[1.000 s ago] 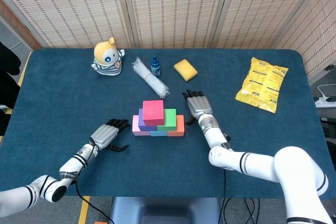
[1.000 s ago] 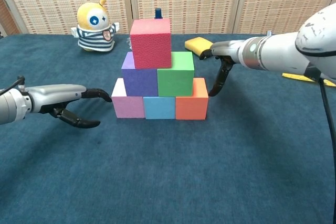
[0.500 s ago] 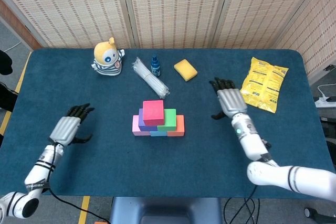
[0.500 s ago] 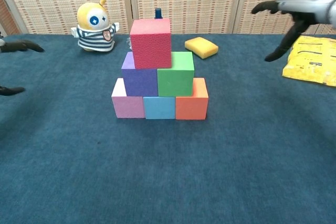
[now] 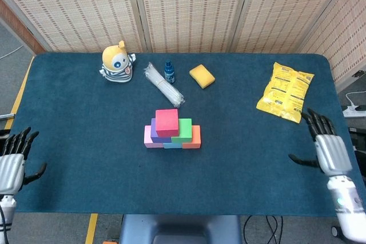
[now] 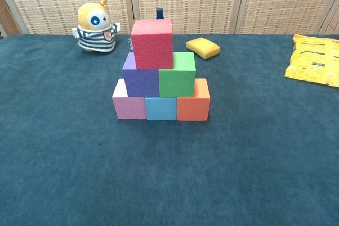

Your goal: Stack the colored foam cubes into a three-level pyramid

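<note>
Red cube (image 6: 152, 36) tops the purple cube (image 6: 139, 81) and green cube (image 6: 177, 74); left robot hand (image 5: 11, 164) and right robot hand (image 5: 329, 148) both spread wide, empty, at counter (image 5: 86, 118) edges.

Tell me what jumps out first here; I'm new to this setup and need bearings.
A finished pyramid of foam cubes stands mid-table, with the red cube on top. Both hands are open above the table's near corners, left hand and right hand. A yellow snack bag lies far right.
</note>
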### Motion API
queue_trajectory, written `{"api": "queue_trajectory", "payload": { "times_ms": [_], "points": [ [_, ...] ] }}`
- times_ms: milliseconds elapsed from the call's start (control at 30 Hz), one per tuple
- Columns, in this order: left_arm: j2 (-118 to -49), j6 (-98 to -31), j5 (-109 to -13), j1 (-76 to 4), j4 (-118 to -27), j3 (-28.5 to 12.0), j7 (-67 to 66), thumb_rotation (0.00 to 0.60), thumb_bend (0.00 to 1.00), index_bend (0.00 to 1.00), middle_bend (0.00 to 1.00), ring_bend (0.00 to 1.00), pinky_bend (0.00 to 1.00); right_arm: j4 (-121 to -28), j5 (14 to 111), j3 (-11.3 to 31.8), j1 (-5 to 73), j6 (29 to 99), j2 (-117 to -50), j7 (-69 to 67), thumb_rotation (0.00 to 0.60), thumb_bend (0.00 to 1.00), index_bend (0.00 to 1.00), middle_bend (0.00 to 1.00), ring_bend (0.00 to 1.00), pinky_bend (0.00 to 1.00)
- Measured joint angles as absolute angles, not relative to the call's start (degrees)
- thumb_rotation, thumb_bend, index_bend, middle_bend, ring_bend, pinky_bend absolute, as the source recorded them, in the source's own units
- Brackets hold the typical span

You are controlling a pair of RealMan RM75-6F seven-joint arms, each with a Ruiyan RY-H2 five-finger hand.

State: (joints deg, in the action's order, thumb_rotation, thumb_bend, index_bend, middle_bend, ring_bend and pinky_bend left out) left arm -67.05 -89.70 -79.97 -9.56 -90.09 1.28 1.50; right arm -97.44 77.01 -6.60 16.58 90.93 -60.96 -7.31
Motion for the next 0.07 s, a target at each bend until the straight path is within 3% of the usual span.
{"api": "queue_trajectory", "payload": {
  "times_ms": [67],
  "points": [
    [-67.25, -91.33, -81.62, -7.55, -90.59, 2.48, 1.47, 0.600, 0.32, 0.10, 0.00, 0.00, 0.00, -95.62, 79.39, -7.77, 12.58, 94.43, -61.37, -9.74, 0.600, 0.16, 0.00, 0.00, 0.00, 0.05]
  ]
}}
